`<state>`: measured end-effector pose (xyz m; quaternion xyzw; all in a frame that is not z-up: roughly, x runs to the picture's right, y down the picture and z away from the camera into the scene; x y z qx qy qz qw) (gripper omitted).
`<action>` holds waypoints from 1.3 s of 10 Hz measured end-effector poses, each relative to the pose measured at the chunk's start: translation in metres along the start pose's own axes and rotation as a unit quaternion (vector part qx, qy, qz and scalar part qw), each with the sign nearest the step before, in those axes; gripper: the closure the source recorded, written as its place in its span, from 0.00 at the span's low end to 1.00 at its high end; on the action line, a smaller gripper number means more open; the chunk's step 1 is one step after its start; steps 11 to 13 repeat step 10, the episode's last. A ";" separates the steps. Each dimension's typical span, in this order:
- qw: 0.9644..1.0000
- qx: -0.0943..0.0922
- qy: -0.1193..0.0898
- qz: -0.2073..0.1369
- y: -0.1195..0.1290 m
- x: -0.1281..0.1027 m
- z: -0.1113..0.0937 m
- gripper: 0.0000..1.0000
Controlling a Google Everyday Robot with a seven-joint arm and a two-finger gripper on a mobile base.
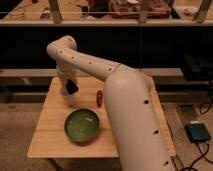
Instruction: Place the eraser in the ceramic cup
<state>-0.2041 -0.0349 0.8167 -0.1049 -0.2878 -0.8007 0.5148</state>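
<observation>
A white ceramic cup [69, 98] stands on the left part of the wooden table [50, 142]. My gripper [70, 87] hangs directly over the cup's mouth, its dark tip at or just inside the rim. I cannot make out the eraser; it may be hidden in the dark tip of the gripper or inside the cup. My white arm [125, 100] reaches from the lower right across the table to the cup.
A green bowl [82, 125] sits in front of the cup near the table's middle. A small red object [99, 97] lies to the right of the cup, close to my arm. A dark shelf and railing run behind the table. A dark pedal [198, 132] lies on the floor at the right.
</observation>
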 end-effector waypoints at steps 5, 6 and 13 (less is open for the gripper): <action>1.000 -0.004 0.004 -0.015 -0.006 -0.004 0.013 0.43; 1.000 -0.002 0.003 -0.015 -0.009 -0.006 0.014 0.43; 1.000 0.000 0.003 -0.020 -0.015 -0.001 0.022 0.43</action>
